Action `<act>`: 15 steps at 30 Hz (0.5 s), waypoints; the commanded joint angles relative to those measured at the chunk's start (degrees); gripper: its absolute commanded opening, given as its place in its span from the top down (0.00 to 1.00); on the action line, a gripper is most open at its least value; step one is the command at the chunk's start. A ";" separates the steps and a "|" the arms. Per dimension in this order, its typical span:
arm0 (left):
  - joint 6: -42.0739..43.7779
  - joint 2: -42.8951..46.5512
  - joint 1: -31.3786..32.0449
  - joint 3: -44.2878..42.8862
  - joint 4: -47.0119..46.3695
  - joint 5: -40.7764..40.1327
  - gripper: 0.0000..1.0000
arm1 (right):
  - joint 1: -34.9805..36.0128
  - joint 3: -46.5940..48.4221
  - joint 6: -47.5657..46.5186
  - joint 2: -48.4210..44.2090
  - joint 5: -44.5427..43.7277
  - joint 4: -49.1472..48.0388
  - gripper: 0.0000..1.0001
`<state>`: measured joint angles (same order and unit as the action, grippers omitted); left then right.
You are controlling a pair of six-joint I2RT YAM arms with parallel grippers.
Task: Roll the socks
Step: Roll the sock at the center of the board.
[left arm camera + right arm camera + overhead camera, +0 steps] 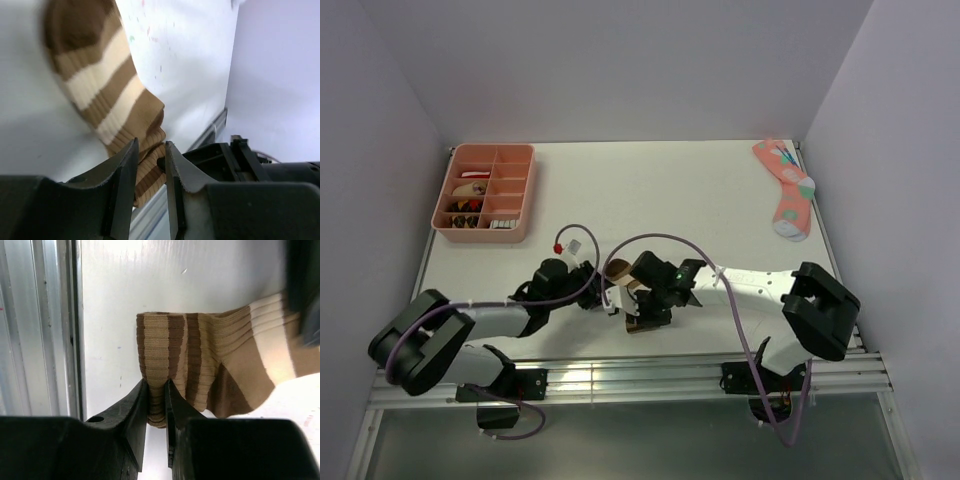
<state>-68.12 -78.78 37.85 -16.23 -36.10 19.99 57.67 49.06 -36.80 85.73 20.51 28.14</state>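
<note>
A brown-and-tan striped sock (618, 270) lies bunched near the table's front edge, between my two grippers. In the right wrist view one folded end of this sock (200, 350) is pinched between the fingers of my right gripper (156, 382), which is shut on it. In the left wrist view the sock (100, 75) runs away from my left gripper (151, 142). The left jaws stand a little apart, with a fold of the sock beyond the tips. From above, the left gripper (605, 292) and the right gripper (642, 308) almost meet over the sock.
A pink compartment tray (490, 148) with small items stands at the back left. A pink dotted sock (785, 190) lies at the back right. A small red-tipped piece (558, 245) sits on the left arm. The aluminium rail (620, 378) runs along the near edge.
</note>
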 commanded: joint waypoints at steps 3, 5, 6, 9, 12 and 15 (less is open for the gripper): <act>0.36 12.65 -0.05 6.01 1.11 -16.18 0.67 | -3.17 4.90 -0.90 5.13 8.47 8.75 0.87; -1.83 16.27 -0.05 9.09 0.77 -18.66 0.66 | -4.31 7.88 -1.96 7.50 10.94 11.83 0.87; -2.10 19.77 -0.05 11.98 0.59 -19.54 0.66 | -5.28 9.03 -2.66 10.04 11.91 14.55 0.87; -0.53 26.46 0.04 14.56 2.25 -22.27 0.66 | -7.65 14.12 -4.33 14.63 17.70 19.47 0.87; 3.07 32.44 1.00 15.17 5.33 -24.81 0.66 | -9.59 18.77 -6.61 18.92 21.22 25.09 0.87; 7.72 36.06 3.81 15.61 5.25 -27.19 0.67 | -12.40 22.39 -9.16 23.59 25.71 31.42 0.87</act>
<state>-66.11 -46.04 39.31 -2.33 -30.76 -2.31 47.46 67.46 -41.76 105.84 39.03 49.41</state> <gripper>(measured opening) 0.339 0.227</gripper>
